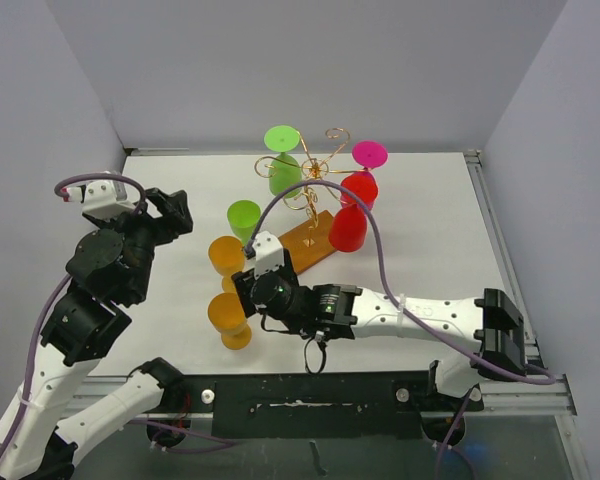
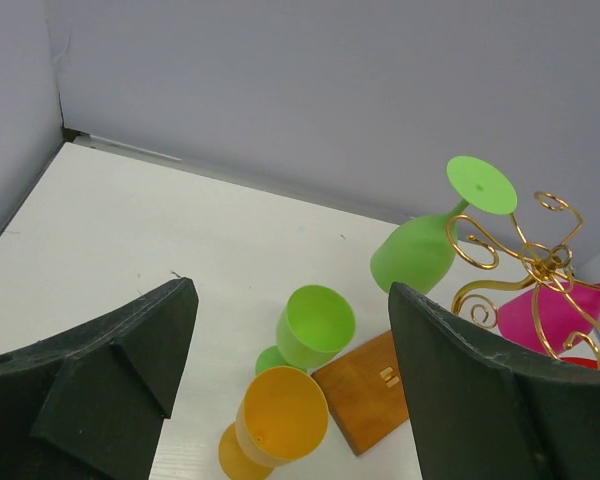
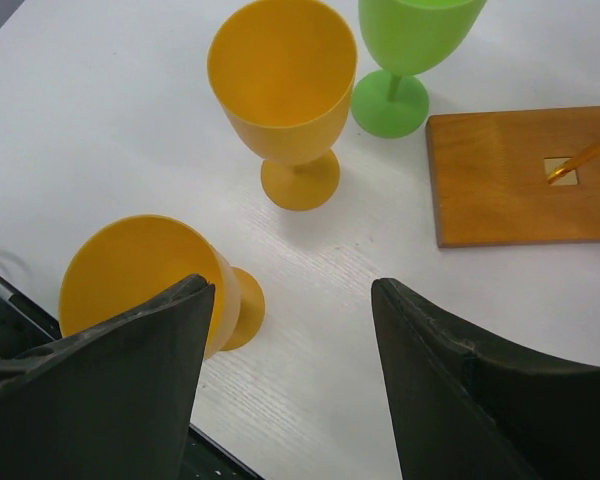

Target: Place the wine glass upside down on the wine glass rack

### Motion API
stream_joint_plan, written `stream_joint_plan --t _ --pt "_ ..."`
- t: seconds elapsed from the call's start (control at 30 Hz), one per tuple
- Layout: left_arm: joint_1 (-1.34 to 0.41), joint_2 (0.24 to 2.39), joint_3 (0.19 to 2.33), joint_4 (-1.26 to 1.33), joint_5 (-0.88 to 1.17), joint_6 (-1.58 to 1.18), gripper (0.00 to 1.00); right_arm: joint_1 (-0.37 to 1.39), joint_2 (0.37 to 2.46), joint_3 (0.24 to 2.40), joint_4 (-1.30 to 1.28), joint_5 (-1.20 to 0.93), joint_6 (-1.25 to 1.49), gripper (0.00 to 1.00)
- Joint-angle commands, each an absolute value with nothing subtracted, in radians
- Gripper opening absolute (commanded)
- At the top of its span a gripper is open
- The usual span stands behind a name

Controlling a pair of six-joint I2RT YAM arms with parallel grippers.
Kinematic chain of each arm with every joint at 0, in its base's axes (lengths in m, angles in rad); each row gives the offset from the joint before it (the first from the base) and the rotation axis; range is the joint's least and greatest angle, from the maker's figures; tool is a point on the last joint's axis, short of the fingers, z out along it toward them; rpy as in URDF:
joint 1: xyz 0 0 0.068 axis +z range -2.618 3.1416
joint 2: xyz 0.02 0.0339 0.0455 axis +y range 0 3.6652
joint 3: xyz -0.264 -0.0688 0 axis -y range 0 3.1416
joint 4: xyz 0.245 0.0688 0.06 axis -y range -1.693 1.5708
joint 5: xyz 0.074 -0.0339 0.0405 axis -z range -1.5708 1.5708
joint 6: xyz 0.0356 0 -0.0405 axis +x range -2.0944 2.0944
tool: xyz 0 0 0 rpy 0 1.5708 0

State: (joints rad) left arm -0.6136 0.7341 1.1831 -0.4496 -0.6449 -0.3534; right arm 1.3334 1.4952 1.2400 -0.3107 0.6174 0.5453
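The wine glass rack (image 1: 312, 182) is gold wire on a brown wooden base (image 1: 302, 246). A green glass (image 1: 283, 166), a pink glass (image 1: 366, 160) and a red glass (image 1: 359, 188) hang upside down on it. Two orange glasses, one farther (image 1: 226, 256) and one nearer (image 1: 228, 316), and a green glass (image 1: 244, 218) stand upright left of the base. My right gripper (image 1: 244, 288) is open and empty between the two orange glasses; in the right wrist view (image 3: 292, 290) its left finger is beside the near orange glass (image 3: 130, 275). My left gripper (image 1: 170, 212) is open and empty, left of the glasses.
The red glass (image 1: 347, 230) hangs upside down at the base's right end. The left wrist view shows the rack (image 2: 525, 250), the hanging green glass (image 2: 415, 250) and the upright green (image 2: 315, 325) and orange (image 2: 280, 415) glasses. Grey walls enclose the table (image 1: 430, 230).
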Motion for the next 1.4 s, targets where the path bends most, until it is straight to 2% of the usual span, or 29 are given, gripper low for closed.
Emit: stream_joint_plan --t 0.0,0.17,0.33,0.53,0.9,1.17,1.3,1.37 --pt "-0.611 0.724 1.214 -0.359 -0.664 -0.31 0.75 1.351 1.565 1.357 -0.331 0.612 0.614 0.64" --pt "-0.61 0.704 1.202 -0.339 -0.669 -0.32 0.76 1.356 1.629 1.415 -0.4 0.561 0.622 0.61" --pt "-0.61 0.693 1.206 -0.386 -0.668 -0.362 0.76 1.351 1.596 1.374 -0.401 0.483 0.62 0.53" --pt "-0.61 0.692 1.226 -0.447 -0.73 -0.389 0.76 1.344 1.625 1.376 -0.398 0.373 0.583 0.48" --pt "-0.61 0.687 1.219 -0.436 -0.785 -0.383 0.76 1.328 1.673 1.403 -0.415 0.384 0.553 0.36" --pt "-0.61 0.69 1.182 -0.408 -0.811 -0.371 0.76 1.312 1.694 1.427 -0.464 0.461 0.54 0.17" --pt "-0.61 0.707 1.179 -0.396 -0.834 -0.347 0.76 1.313 1.682 1.438 -0.476 0.486 0.493 0.02" --pt "-0.609 0.709 1.176 -0.385 -0.812 -0.344 0.76 1.315 1.654 1.425 -0.459 0.492 0.459 0.0"
